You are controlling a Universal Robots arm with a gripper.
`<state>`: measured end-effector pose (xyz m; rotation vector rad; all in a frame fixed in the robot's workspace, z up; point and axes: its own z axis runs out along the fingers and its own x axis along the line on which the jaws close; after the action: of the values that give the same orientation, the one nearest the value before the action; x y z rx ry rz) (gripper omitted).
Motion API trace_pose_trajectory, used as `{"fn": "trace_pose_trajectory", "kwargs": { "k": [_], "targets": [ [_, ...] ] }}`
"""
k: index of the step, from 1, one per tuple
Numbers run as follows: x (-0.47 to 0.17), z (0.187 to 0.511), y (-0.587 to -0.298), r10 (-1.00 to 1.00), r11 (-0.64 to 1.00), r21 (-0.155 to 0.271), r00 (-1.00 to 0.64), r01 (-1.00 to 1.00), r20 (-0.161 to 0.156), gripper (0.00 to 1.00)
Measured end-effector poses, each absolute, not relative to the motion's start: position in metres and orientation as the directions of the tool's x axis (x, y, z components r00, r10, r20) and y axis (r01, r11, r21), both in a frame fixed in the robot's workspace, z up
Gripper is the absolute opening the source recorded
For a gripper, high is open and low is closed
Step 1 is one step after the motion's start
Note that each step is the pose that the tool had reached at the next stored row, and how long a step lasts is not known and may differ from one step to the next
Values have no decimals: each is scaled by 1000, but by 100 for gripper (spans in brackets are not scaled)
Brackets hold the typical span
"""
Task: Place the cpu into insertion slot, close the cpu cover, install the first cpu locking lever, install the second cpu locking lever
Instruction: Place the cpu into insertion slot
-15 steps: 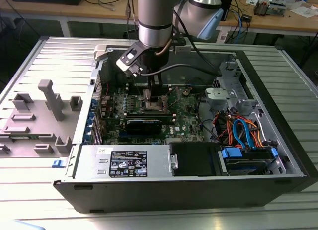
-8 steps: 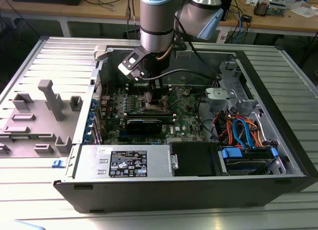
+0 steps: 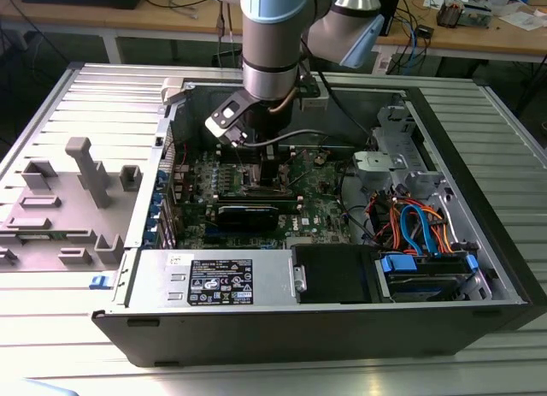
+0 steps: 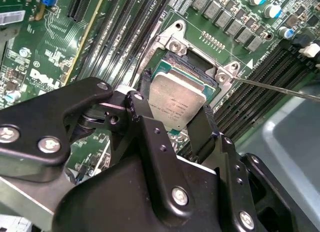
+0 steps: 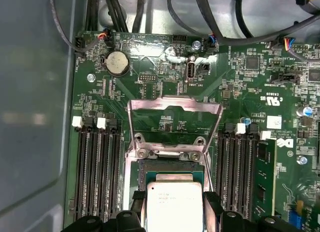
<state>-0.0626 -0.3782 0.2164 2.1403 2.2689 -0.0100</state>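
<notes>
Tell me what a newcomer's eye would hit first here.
The black fingers clamp the silvery cpu over the insertion slot on the green board. At the slot's edge, the cpu cover stands flipped open. In the exterior view, the arm reaches down into the open computer case.

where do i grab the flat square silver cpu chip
By two opposite edges of the flat square silvery cpu chip, coming from above: it lies flat, metal face up, thin sides exposed, as the black fingers pinch it.
</notes>
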Motion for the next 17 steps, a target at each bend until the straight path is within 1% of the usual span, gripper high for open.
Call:
{"fn": "trace_pose_trajectory", "kwargs": {
  "k": [6,17],
  "targets": [
    [-61,207,-378,998,54,10,-54,998,-21,55],
    [-61,202,-374,999,39,10,-39,999,-20,55]
  ]
}}
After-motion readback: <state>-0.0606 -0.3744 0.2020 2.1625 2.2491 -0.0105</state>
